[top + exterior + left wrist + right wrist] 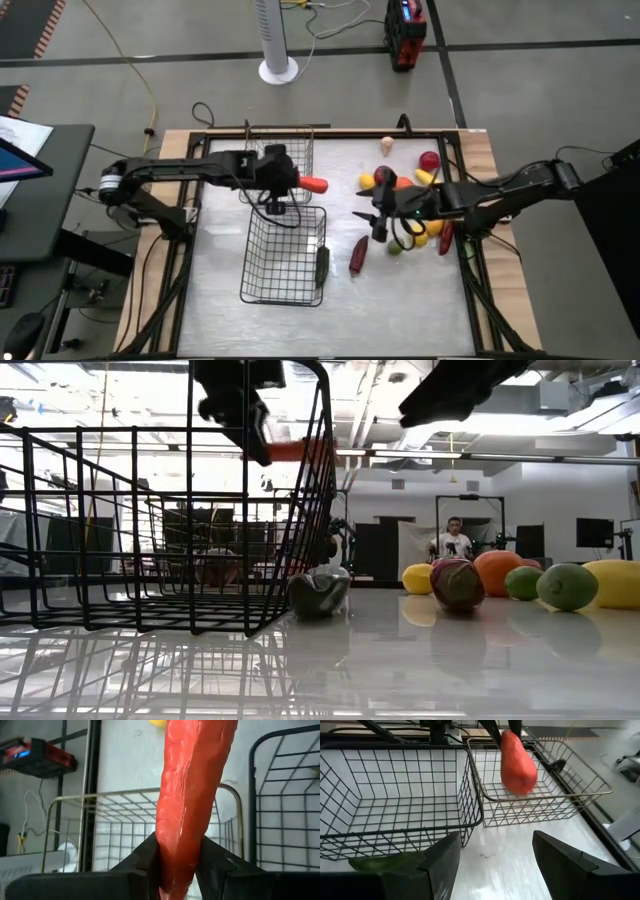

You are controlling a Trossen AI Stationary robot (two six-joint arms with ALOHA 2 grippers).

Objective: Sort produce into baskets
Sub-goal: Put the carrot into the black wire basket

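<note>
1. the long orange-red toy carrot (192, 795) is pinched at its thin end between the two dark fingers of the left gripper (177, 865), lifted well clear of the table. its free end sticks out sideways past the gripper, which suits carrying it and letting it fall lengthwise.
2. in the high view the carrot (313, 184) hangs around the far rim of the dark wire-mesh basket (283, 255), next to the pale wire-mesh basket (298, 150) behind it. the right wrist view shows it over the pale basket (545, 795); which of the two it is meant for cannot be told.
3. the left arm reaches level across the table from its side, wrist bent so the gripper stays above both rims.
4. both baskets look bare inside, so the sorting seems barely begun.
5. a long dark green piece (323, 263) lies on the table touching the dark basket's outer wall, and a long dark red piece (359, 256) lies just beside it.
6. the remaining produce, round red (429, 160), yellow (366, 181) and other pieces, is bunched near the right arm.
7. the right gripper (379, 222) hovers between that heap and the baskets, fingers spread and holding nothing, likely ready for a next pick.
</note>
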